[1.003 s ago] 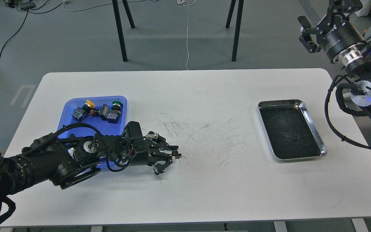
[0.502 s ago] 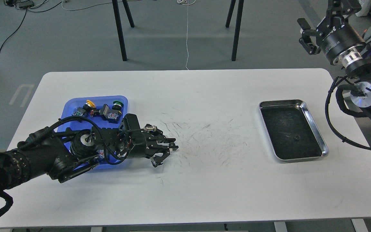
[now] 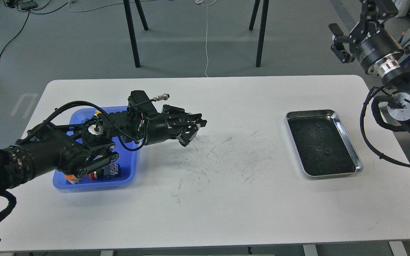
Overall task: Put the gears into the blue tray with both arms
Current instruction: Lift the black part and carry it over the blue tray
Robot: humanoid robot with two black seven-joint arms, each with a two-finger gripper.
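One tiny black gear (image 3: 327,152) lies inside the silver metal tray (image 3: 347,137) on the right side of the table. The blue tray (image 3: 128,172) sits at the left; my left arm crosses over its far half and hides it. My left gripper (image 3: 193,131) hangs just right of the blue tray, pointing right, fingers nearly closed and nothing visible between them. My right gripper (image 3: 340,42) is raised off the table's far right corner, well away from the gear, with its fingers spread and empty.
Coloured push-button switches (image 3: 102,172) lie in the blue tray's near end. The white table (image 3: 226,199) is scuffed with dark marks in the middle. Black stand legs (image 3: 132,39) and cables are on the floor beyond the far edge.
My left arm has lifted and swung toward the far side, carrying its gripper from the blue tray's near right corner to beside its far right. The tray's near end now shows. The right arm barely shifted.
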